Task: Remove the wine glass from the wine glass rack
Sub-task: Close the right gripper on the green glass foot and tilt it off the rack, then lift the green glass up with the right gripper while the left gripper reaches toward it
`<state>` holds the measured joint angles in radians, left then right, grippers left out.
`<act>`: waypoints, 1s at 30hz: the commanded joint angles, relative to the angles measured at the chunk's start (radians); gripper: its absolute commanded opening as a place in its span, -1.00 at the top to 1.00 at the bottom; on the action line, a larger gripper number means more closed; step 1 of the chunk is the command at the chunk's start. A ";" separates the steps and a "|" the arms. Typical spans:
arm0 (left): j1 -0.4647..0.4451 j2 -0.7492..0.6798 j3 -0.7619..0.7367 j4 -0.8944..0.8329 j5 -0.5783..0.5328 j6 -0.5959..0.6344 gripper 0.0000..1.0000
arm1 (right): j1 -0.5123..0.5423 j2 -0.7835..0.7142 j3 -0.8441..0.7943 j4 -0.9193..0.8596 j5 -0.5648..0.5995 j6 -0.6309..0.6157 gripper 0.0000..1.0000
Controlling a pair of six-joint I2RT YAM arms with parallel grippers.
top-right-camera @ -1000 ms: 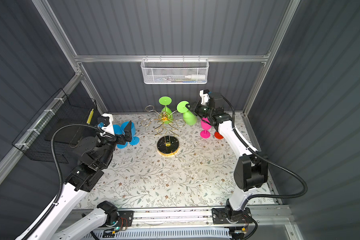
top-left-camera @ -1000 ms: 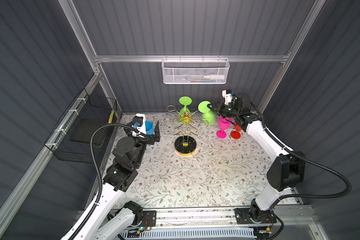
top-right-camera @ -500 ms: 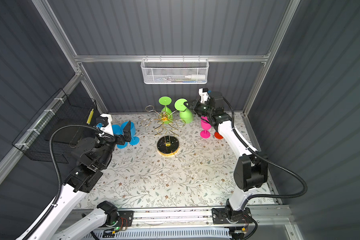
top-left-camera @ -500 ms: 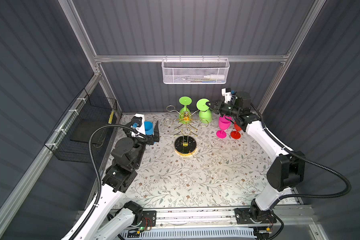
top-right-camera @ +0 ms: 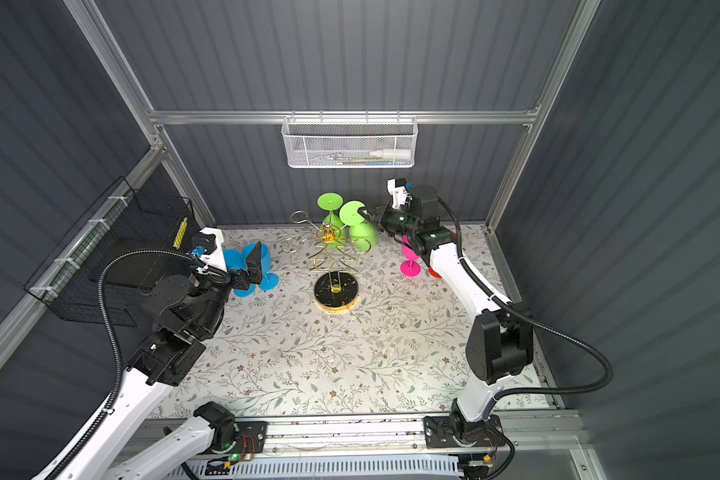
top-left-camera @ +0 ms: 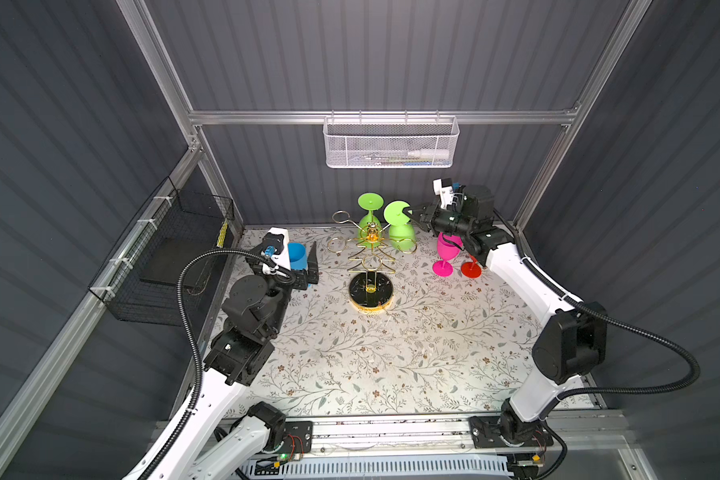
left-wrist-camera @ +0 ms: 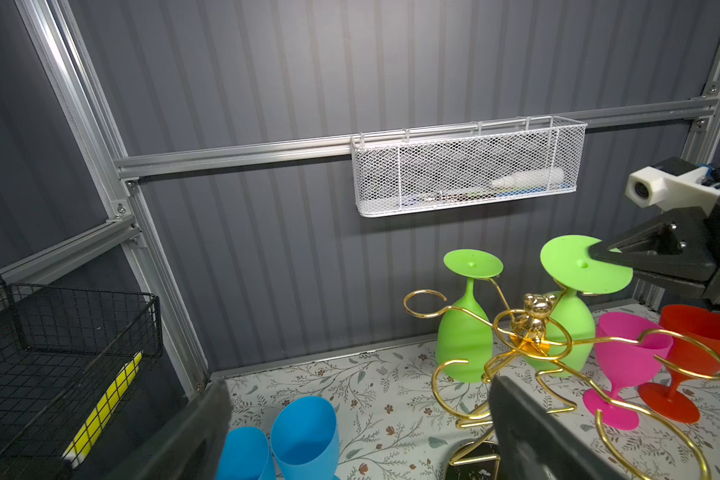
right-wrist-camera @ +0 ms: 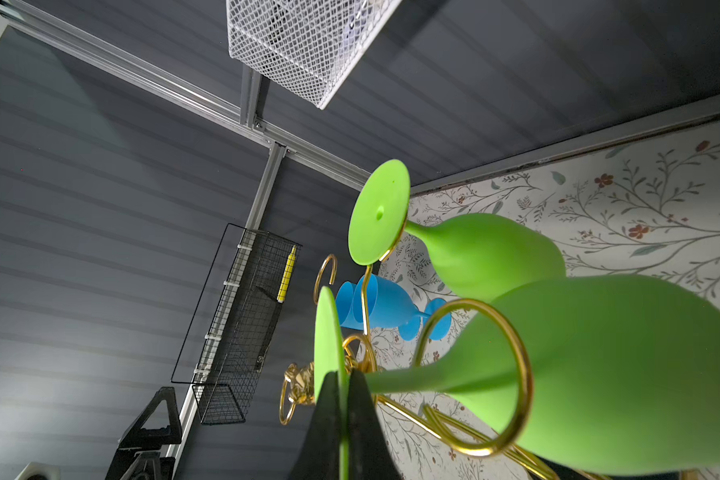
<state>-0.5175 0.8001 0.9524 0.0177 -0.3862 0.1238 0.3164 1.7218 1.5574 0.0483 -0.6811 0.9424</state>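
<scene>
On your floral desk (top-left-camera: 391, 365), the wine glass rack (top-left-camera: 370, 249) stands near the middle of the back edge. Your right gripper (top-left-camera: 410, 213) is pressed together on the foot rim of the green wine glass (top-left-camera: 400, 230). That glass hangs upside down on the rack's right side, with its stem through a gold ring. Your left gripper (top-left-camera: 298, 272) is spread wide near two blue glasses (top-right-camera: 250, 266) by the back left corner. A second green glass (top-left-camera: 370, 218) hangs on the rack's far side.
</scene>
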 commanded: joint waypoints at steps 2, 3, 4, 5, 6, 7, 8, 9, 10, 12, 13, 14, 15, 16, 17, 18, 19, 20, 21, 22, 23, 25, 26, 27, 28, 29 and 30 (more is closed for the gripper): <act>0.003 -0.015 -0.014 0.001 -0.010 -0.006 -0.97 | 0.007 -0.046 -0.048 0.021 -0.006 0.000 1.00; 0.002 -0.013 -0.014 0.001 -0.009 -0.007 -0.97 | 0.007 -0.052 -0.057 0.021 -0.005 0.001 1.00; 0.002 -0.013 -0.014 0.004 -0.008 -0.007 -0.97 | 0.007 -0.060 -0.066 0.023 -0.005 0.001 1.00; 0.002 -0.012 -0.014 0.003 -0.008 -0.007 -0.97 | 0.006 -0.065 -0.073 0.026 -0.003 0.001 1.00; 0.002 -0.012 -0.014 0.004 -0.008 -0.007 -0.97 | 0.007 -0.071 -0.078 0.027 -0.003 -0.001 1.00; 0.002 -0.010 -0.014 0.004 -0.007 -0.006 -0.97 | 0.006 -0.077 -0.081 0.026 0.000 -0.004 1.00; 0.002 -0.010 -0.014 0.005 -0.006 -0.004 -0.97 | 0.006 -0.081 -0.082 0.023 0.004 -0.009 1.00; 0.002 -0.006 -0.014 0.006 -0.003 -0.004 -0.97 | 0.004 -0.086 -0.081 0.020 0.007 -0.010 1.00; 0.002 -0.006 -0.014 0.005 -0.001 0.000 -0.97 | 0.003 -0.091 -0.080 0.021 0.009 -0.009 1.00; 0.002 -0.001 -0.015 0.012 0.009 0.006 -0.97 | 0.000 -0.098 -0.080 0.020 0.010 -0.007 1.00; 0.002 0.000 -0.015 0.014 0.018 0.011 -0.97 | -0.002 -0.102 -0.083 0.021 0.011 -0.007 1.00; 0.003 0.001 -0.016 0.020 0.028 0.017 -0.97 | -0.003 -0.109 -0.085 0.019 0.014 -0.007 1.00; 0.002 0.006 -0.016 0.024 0.038 0.022 -0.97 | -0.005 -0.115 -0.090 0.019 0.016 -0.007 1.00; 0.002 0.009 -0.015 0.029 0.049 0.028 -0.97 | -0.005 -0.121 -0.095 0.019 0.017 -0.009 1.00; 0.002 0.013 -0.015 0.034 0.062 0.033 -0.97 | -0.007 -0.127 -0.100 0.019 0.018 -0.010 1.00; 0.002 0.017 -0.017 0.041 0.077 0.037 -0.97 | -0.008 -0.133 -0.107 0.018 0.018 -0.009 1.00; 0.002 0.020 -0.017 0.049 0.089 0.040 -0.97 | -0.009 -0.141 -0.113 0.018 0.020 -0.009 1.00; 0.002 0.026 -0.017 0.057 0.103 0.046 -0.97 | -0.012 -0.148 -0.120 0.018 0.020 -0.010 1.00; 0.002 0.032 -0.018 0.065 0.116 0.050 -0.97 | -0.013 -0.157 -0.128 0.018 0.022 -0.011 1.00; 0.002 0.038 -0.014 0.070 0.130 0.053 -0.97 | -0.016 -0.165 -0.134 0.016 0.024 -0.012 1.00; 0.002 0.044 -0.013 0.076 0.145 0.059 -0.97 | -0.019 -0.174 -0.141 0.015 0.025 -0.013 1.00; 0.002 0.057 -0.012 0.089 0.174 0.073 -0.97 | -0.026 -0.194 -0.158 0.012 0.029 -0.019 1.00; 0.002 0.065 -0.009 0.097 0.193 0.079 -0.97 | -0.031 -0.205 -0.166 0.011 0.031 -0.021 1.00; 0.003 0.074 -0.007 0.104 0.210 0.083 -0.98 | -0.036 -0.216 -0.176 0.009 0.031 -0.023 1.00; 0.002 0.081 -0.007 0.114 0.226 0.086 -0.98 | -0.041 -0.228 -0.184 0.008 0.031 -0.022 1.00; 0.002 0.088 -0.008 0.127 0.251 0.093 -0.98 | -0.049 -0.242 -0.194 0.006 0.030 -0.023 1.00; 0.003 0.095 -0.011 0.142 0.281 0.102 -0.98 | -0.057 -0.256 -0.204 0.004 0.031 -0.025 1.00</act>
<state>-0.5175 0.8837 0.9455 0.0929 -0.1974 0.1852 0.2787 1.5120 1.3708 0.0414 -0.6548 0.9375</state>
